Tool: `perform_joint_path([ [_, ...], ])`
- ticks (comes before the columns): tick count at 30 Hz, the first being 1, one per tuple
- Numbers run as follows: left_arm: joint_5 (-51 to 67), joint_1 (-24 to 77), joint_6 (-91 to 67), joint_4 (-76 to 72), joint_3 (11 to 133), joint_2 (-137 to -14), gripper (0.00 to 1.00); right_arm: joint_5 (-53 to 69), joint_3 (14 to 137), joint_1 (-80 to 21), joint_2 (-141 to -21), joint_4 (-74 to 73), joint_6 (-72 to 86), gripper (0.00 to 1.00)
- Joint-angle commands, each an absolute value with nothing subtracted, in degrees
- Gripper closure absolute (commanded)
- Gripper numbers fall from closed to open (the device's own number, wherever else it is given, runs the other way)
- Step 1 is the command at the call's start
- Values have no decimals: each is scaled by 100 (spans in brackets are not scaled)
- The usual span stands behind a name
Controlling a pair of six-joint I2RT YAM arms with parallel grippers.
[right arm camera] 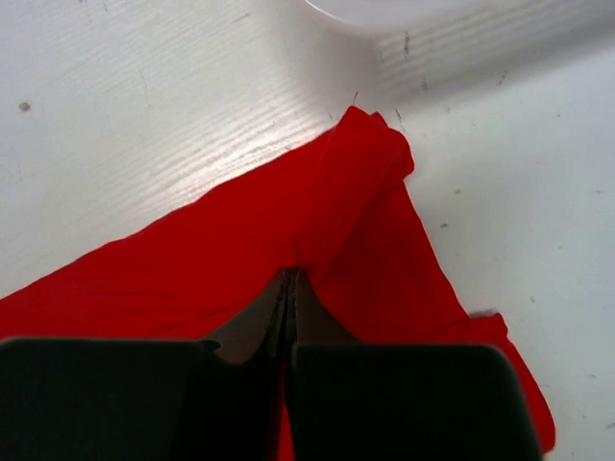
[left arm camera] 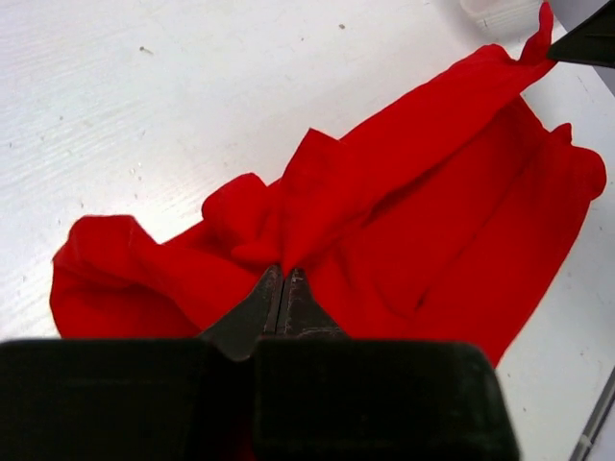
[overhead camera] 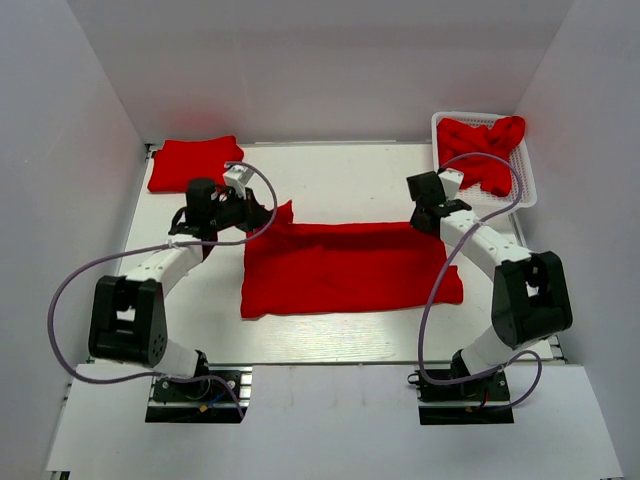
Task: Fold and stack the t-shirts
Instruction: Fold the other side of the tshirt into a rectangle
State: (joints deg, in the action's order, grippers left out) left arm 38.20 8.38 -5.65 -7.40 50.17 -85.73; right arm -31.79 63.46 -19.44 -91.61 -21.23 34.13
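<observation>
One red t-shirt [overhead camera: 350, 268] lies spread across the middle of the table as a wide band. My left gripper [overhead camera: 262, 215] is shut on its bunched far-left corner [left arm camera: 288, 221], with the fingertips pinching a fold of cloth. On the other side, my right gripper [overhead camera: 426, 220] is shut on the far-right corner [right arm camera: 360, 163], where the fabric rises in a ridge from the jaws. A second t-shirt [overhead camera: 195, 162] lies folded at the back left. A third, crumpled t-shirt [overhead camera: 482, 148] sits in the basket.
A white mesh basket [overhead camera: 529, 180] stands at the back right corner, close behind the right gripper, and its rim [right arm camera: 384, 14] shows in the right wrist view. White walls enclose the table on three sides. Cables loop from both arms.
</observation>
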Motion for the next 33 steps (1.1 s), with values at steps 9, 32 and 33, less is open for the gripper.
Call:
perform_joint_path([
  [9, 3015, 914, -1764, -632, 3508, -6452, 100, -3454, 5950, -1969, -8385, -2206, 3261, 100],
  [32, 1837, 967, -2856, 1662, 2917, -4437, 0, -2611, 5141, -1969, -7418, -2874, 3271, 10],
  [33, 1663, 967, -2761, 1661, 3162, -4830, 0, -2489, 5142, -1969, -7366, -2839, 3252, 10],
])
